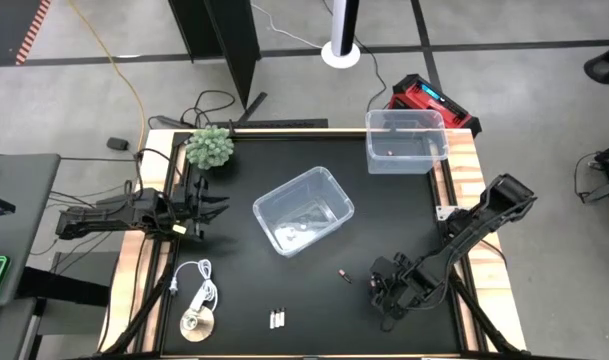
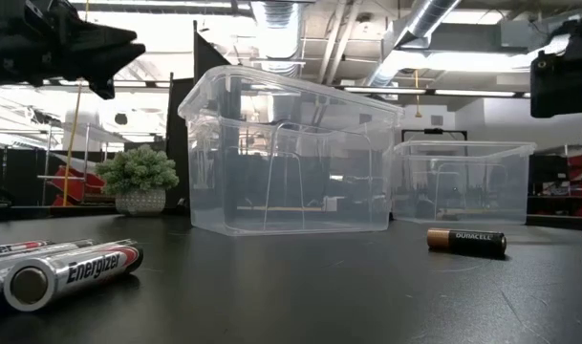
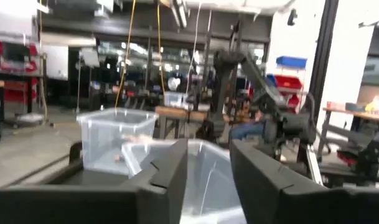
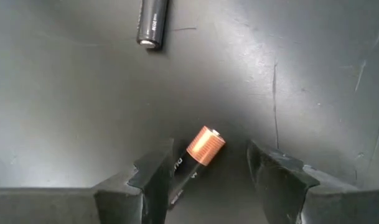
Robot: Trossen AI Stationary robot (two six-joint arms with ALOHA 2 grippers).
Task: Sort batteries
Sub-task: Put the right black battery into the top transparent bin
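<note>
My right gripper (image 4: pixel 208 177) is open and low over the near right part of the table (image 1: pixel 384 292), fingers pointing down. A dark battery with a copper end (image 4: pixel 200 149) lies on the table between its fingers, close to one finger (image 4: pixel 157 180). A second dark battery (image 4: pixel 153 22) (image 1: pixel 344 275) (image 2: pixel 467 241) lies just beyond. Silver batteries (image 1: pixel 277 319) (image 2: pixel 71 272) lie side by side near the near edge. My left gripper (image 3: pixel 208 180) is open and waits above the table's left side (image 1: pixel 209 205), facing the middle bin. My right gripper stands astride the copper-ended battery from above. The battery's dark body (image 4: pixel 180 177) runs right beside one finger and partly behind it. I cannot tell whether the finger touches it. The battery lies flat on the table.
A clear bin (image 1: pixel 304 210) (image 2: pixel 291 153) stands mid-table with small items inside; a second clear bin (image 1: pixel 406 140) (image 2: pixel 463 182) sits at the far right corner. A potted plant (image 1: pixel 211 147) is at the far left, a white coiled cable with disc (image 1: pixel 196 308) at the near left.
</note>
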